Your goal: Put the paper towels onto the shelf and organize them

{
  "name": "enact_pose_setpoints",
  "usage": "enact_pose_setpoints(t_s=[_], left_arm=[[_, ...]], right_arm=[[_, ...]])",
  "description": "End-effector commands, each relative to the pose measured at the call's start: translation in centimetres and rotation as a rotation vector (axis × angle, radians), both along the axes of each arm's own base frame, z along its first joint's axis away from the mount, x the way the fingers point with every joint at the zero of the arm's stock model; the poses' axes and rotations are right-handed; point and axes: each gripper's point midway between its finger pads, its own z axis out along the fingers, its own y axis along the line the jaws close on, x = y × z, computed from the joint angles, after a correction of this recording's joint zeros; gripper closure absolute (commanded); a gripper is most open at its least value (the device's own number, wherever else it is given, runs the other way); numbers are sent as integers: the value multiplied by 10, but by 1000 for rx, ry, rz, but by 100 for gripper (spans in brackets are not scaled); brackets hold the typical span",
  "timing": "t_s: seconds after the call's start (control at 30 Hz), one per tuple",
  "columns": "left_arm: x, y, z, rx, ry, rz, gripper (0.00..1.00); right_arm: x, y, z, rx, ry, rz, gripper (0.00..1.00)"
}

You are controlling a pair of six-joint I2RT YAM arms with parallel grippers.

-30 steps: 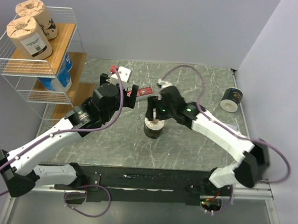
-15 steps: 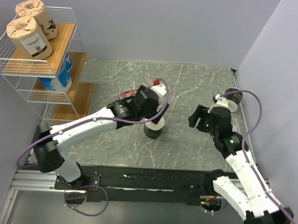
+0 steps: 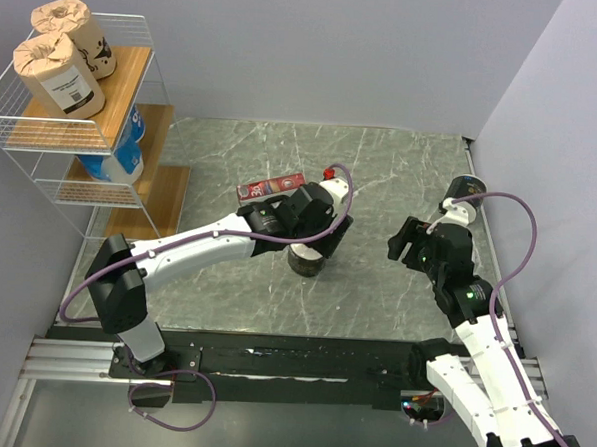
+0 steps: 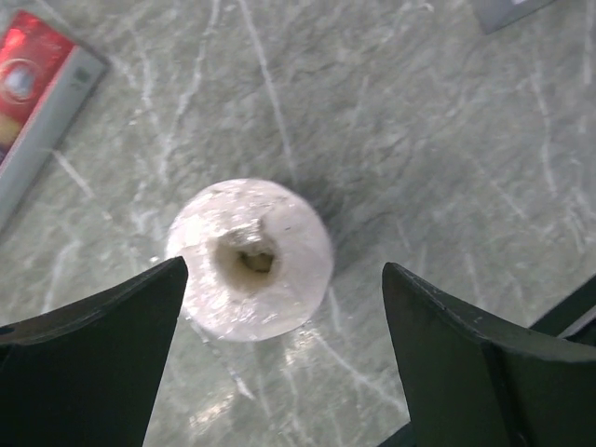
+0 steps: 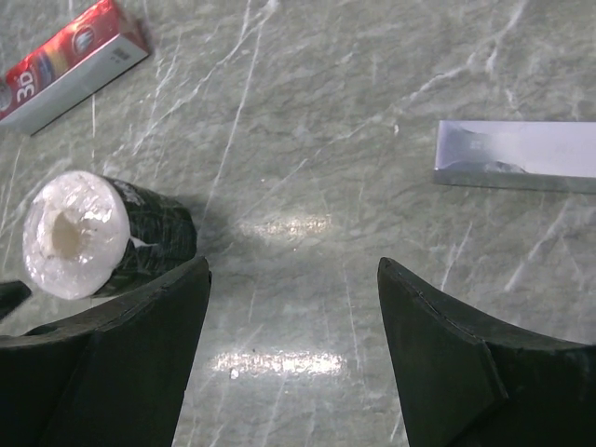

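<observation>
A dark wrapped roll (image 3: 305,263) stands upright mid-table, its white top and hollow core showing in the left wrist view (image 4: 250,259). My left gripper (image 3: 323,241) hovers right above it, open, with the roll between the fingers (image 4: 282,270) but not touched. My right gripper (image 3: 404,239) is open and empty to the roll's right (image 5: 293,270); that view shows the roll at the left (image 5: 107,237). A second dark roll (image 3: 470,186) lies at the far right. The shelf (image 3: 136,75) holds two kraft rolls (image 3: 58,71) on top and two blue-and-white rolls (image 3: 122,159) below.
A flat red box (image 3: 270,187) lies just behind the left gripper, also in the left wrist view (image 4: 37,84) and the right wrist view (image 5: 70,65). A flat pale grey rectangle (image 5: 517,154) lies on the table. Walls close the right and back.
My right gripper drew back to the right. My left arm swung from the shelf side to above the roll, then edged slightly right.
</observation>
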Motion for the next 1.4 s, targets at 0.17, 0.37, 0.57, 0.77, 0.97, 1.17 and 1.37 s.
enact_pose_setpoints(t_s=[0.17,0.37,0.57,0.77,0.97,1.17,1.37], left_arm=[[-5,-31,-30,-37,75,-34,12],[-7,-32,-39,-25,98,-31,13],[-6,-25,-55,11,112,3,16],[-5,-19,-69,52,119,19,19],[-4,-15,-84,86,124,35,22],[2,-9,-83,115,97,62,37],[11,9,-61,139,27,135,55]], right_arm=[[3,-19,13,5,-70,-93,20],[2,-23,14,5,-84,-105,20],[3,-22,13,7,-77,-99,20],[1,-20,14,15,-82,-89,20],[-2,-24,18,13,-99,-101,19],[-3,-24,20,15,-110,-104,19],[-3,-24,21,14,-114,-101,19]])
